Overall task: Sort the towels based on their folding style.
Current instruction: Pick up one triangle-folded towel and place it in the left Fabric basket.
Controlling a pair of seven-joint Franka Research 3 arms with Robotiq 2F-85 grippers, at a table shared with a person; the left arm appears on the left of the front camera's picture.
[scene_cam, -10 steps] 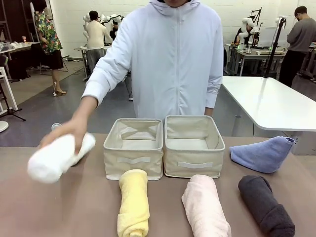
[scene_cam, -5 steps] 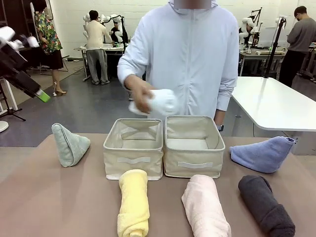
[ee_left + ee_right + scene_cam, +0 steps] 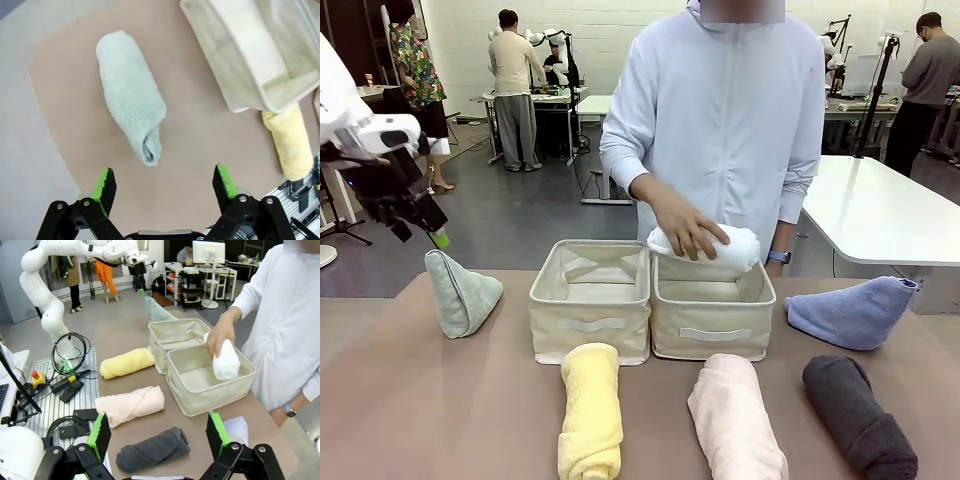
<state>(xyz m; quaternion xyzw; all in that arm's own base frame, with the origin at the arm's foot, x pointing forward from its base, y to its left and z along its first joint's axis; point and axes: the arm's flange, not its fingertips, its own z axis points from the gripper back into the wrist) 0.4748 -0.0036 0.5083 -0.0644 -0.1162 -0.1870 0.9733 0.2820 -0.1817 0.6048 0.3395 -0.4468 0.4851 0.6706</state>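
Nearest the robot, three rolled towels lie in a row on the brown table (image 3: 430,410): the yellow rolled towel (image 3: 590,410) in front of the left beige bin (image 3: 588,325), the pink rolled towel (image 3: 735,420) in front of the right beige bin (image 3: 712,335), and the dark grey rolled towel (image 3: 858,418) further to the right. The two fabric bins stand side by side, touching, in the middle of the table. The pale green cone towel (image 3: 462,292) sits upright to the left of the left bin, and the periwinkle blue cone towel (image 3: 852,312) lies on its side to the right of the right bin.

The left gripper (image 3: 425,232) hangs in the air above and just left of the pale green cone; its wrist view looks down on that towel between jaws spread wide, gripping nothing. The right gripper (image 3: 159,432) is also spread fully and holds nothing.

At the far side, the person's hand (image 3: 685,232) holds the white rolled towel (image 3: 738,248) at the back rim of the right bin. Whether the roll touches the rim cannot be told.
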